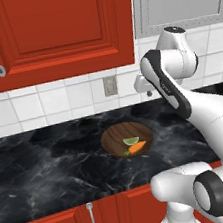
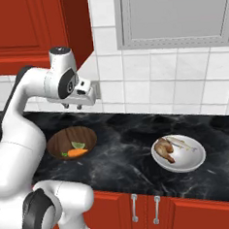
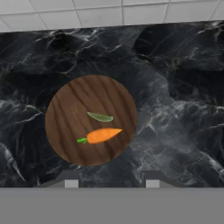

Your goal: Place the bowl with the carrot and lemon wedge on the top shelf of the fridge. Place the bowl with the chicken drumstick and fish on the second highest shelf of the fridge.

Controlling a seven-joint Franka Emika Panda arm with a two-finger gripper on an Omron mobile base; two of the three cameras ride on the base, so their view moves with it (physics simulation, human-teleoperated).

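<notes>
The wooden bowl point(image 1: 114, 136) point(image 2: 62, 140) point(image 3: 70, 109) rests on the black marble counter. In it lie the orange carrot point(image 1: 137, 147) point(image 2: 76, 152) point(image 3: 103, 135) and the lemon wedge point(image 1: 131, 141) point(image 2: 78, 145) point(image 3: 100, 117). My gripper point(image 1: 147, 93) point(image 2: 72, 107) point(image 3: 111, 180) hangs well above the counter, over the bowl, pointing down, open with nothing between its fingers. To the right stands a white bowl point(image 2: 195, 161) holding the chicken drumstick point(image 2: 164, 150) and the fish point(image 2: 181, 143). The fridge with its shelves is out of view.
Red wall cabinets point(image 1: 56, 31) hang over the counter's left part, and a grey panel point(image 2: 172, 14) sits up on the right. A wall socket point(image 1: 110, 86) is on the white tiles. Red cabinet doors with metal handles point(image 2: 134, 208) run below the counter's front edge.
</notes>
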